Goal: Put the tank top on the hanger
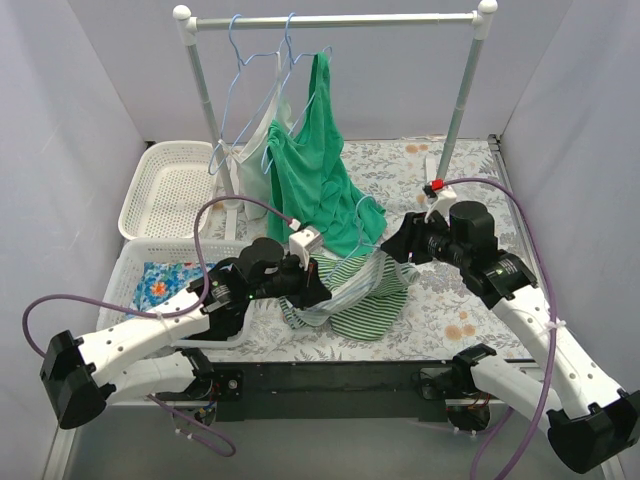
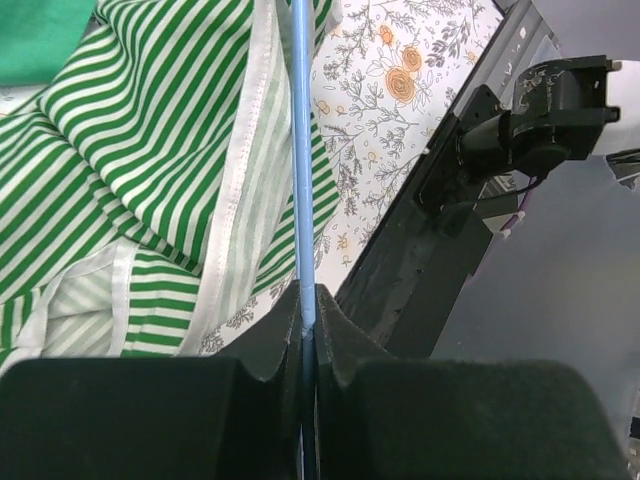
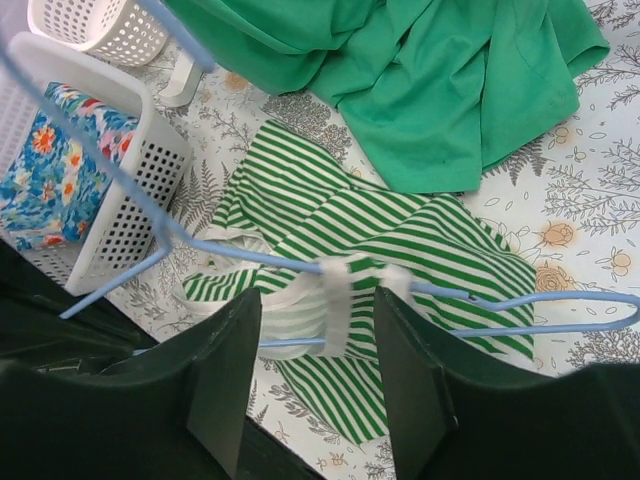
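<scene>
Tank top [image 1: 358, 298], striped green and white, lies crumpled on the table [image 1: 455, 300] at the near centre, between the two grippers and just in front of the hem of a solid green garment [image 1: 322, 175]. In the right wrist view one white-trimmed strap is looped over the wire of the hanger [image 3: 520, 300]; the rest of the top [image 3: 400, 235] spreads on the table beneath it. The hanger [image 2: 302, 150] is held low above the cloth. The left gripper [image 2: 308, 300] has its fingers pressed together on that wire, which runs straight out from between them over the stripes [image 2: 150, 140]. The left arm reaches low from the near-left corner towards the centre, its gripper [image 1: 312, 285] at the top's left edge. The right arm rises from the near-right corner and bends inward, its gripper [image 1: 397, 246] pointing left and down at the top. Right gripper [image 3: 318, 300] fingers stand wide apart, either side of the looped strap, not pinching it. A white basket [image 1: 128, 262] on the left holds a blue floral cloth [image 1: 165, 282]. The green garment hangs from a white rail [image 1: 400, 19] at the back.
</scene>
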`<state>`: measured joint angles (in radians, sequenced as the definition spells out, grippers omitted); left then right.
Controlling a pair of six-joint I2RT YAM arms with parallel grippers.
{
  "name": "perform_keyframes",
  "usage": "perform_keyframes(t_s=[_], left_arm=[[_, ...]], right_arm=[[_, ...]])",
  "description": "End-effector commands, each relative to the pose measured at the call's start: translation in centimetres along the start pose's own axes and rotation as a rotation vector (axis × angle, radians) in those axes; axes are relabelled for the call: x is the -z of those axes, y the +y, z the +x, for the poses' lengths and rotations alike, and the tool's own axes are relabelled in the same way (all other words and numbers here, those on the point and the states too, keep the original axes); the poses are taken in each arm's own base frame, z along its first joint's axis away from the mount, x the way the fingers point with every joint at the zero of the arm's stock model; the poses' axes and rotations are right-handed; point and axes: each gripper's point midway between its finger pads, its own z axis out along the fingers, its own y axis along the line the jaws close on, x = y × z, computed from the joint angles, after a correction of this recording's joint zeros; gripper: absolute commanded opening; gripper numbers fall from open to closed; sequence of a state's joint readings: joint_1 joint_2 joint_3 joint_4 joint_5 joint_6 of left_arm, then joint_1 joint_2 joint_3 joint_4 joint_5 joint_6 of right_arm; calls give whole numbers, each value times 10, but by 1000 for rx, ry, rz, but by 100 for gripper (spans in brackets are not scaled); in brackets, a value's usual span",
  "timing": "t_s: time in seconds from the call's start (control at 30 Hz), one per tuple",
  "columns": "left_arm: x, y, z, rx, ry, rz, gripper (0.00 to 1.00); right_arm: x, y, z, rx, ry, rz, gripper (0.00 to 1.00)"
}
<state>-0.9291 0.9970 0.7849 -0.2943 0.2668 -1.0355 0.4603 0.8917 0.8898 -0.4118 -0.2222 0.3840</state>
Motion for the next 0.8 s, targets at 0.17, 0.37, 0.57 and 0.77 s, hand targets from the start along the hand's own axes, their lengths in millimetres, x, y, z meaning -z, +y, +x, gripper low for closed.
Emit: perform_keyframes(t_s=[0.17, 0.37, 0.57, 0.77], left_arm=[[-35, -13, -19, 36, -87, 59, 0], [-45, -16, -11, 16, -44, 71, 0], [-51, -17, -12, 0, -41, 65, 0], [-50, -20, -16, -8, -53, 68, 0]], right_arm=[[15, 23, -25, 84, -159, -122, 67], [-5, 25, -33, 75, -171, -136, 68], [-35, 20, -24, 105, -157, -44, 63], [-44, 13, -8, 128, -145, 40, 50]])
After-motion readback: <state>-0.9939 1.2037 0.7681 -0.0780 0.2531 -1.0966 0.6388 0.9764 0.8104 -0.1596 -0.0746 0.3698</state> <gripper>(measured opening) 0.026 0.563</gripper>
